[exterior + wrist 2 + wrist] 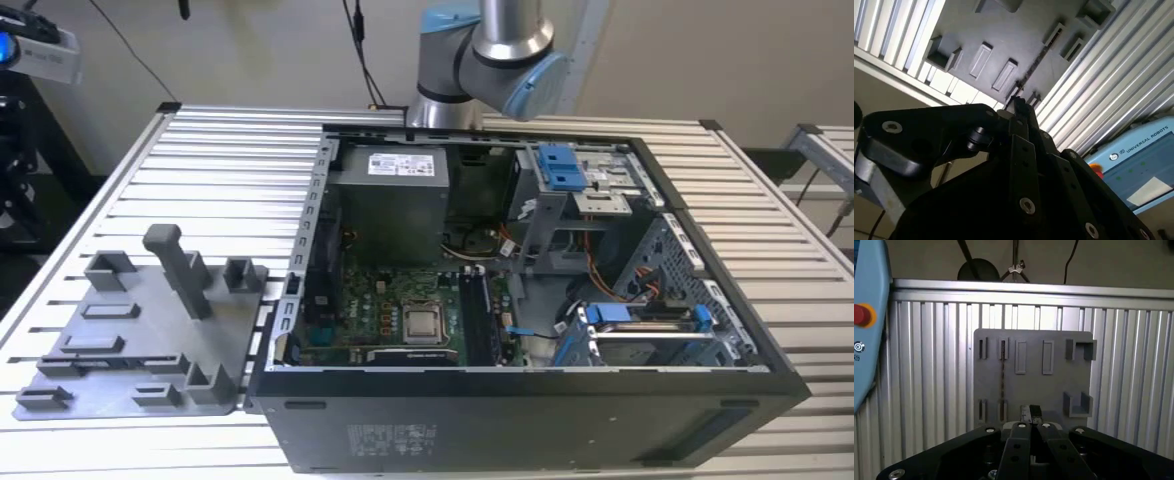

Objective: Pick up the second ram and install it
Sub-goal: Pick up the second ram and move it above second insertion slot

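Observation:
The second ram (pixel 1002 375) stands on edge in a pair of slots on the grey fixture plate (pixel 1054 390), seen as a thin dark line. In the second wrist view the ram (pixel 1034 67) is the same thin line on the plate (pixel 979 25). My gripper (pixel 1030 414) hangs well above the plate, off to the side of the ram, not touching it. Its black fingers meet at the tips in both wrist views, with nothing seen between them (pixel 1016 102). The slot pair (pixel 981 377) beside the ram holds nothing.
The open computer case (pixel 534 420) with its green motherboard (pixel 387 300) lies on the slatted aluminium table (pixel 200 150). At the exterior view's left, the fixture plate (pixel 134 340) carries several raised holders. The arm's base (pixel 487 50) stands behind the case. A blue pendant (pixel 866 315) lies beside the table.

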